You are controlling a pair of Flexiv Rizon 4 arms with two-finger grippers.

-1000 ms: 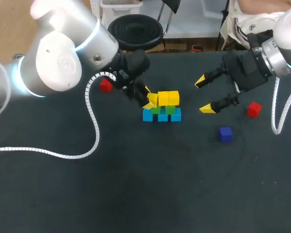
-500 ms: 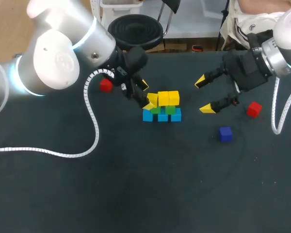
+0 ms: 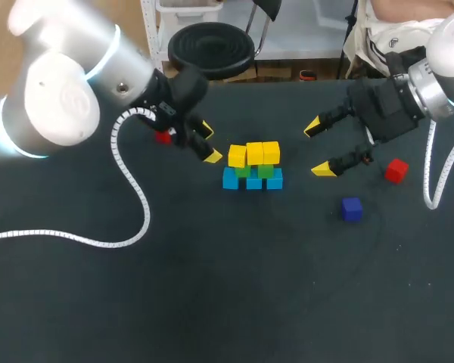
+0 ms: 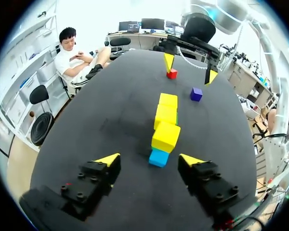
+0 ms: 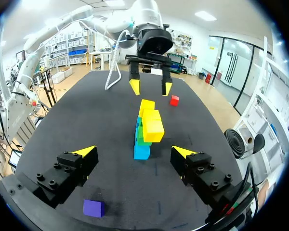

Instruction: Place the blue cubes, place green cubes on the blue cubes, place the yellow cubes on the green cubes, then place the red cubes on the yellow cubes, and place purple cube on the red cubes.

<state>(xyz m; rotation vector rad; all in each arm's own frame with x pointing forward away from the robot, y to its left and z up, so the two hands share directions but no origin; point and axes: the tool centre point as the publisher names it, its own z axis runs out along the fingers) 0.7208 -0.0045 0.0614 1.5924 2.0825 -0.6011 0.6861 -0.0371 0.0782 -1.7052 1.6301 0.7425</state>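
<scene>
Remote feed, only the right arm at rest: my left gripper (image 3: 209,142) hangs just off the left end of the cube stack (image 3: 265,166), fingers spread wide and holding nothing. The stack stands toward the far edge of the counter (image 3: 212,287), about midway along it. It has blue cubes (image 3: 253,182) in a row on the surface, green cubes (image 3: 265,172) on them, and three yellow cubes (image 3: 255,153) on top. My right gripper (image 3: 318,148) hovers off the stack's right end, near but apart, its fingers likewise wide open and empty. One red cube (image 3: 164,137) lies near the far edge, partly hidden by my left arm (image 3: 60,98). A second red cube (image 3: 396,170) lies beyond my right gripper, toward the right edge. The purple cube (image 3: 352,209) rests alone, closer to the front edge than that second red cube.
</scene>
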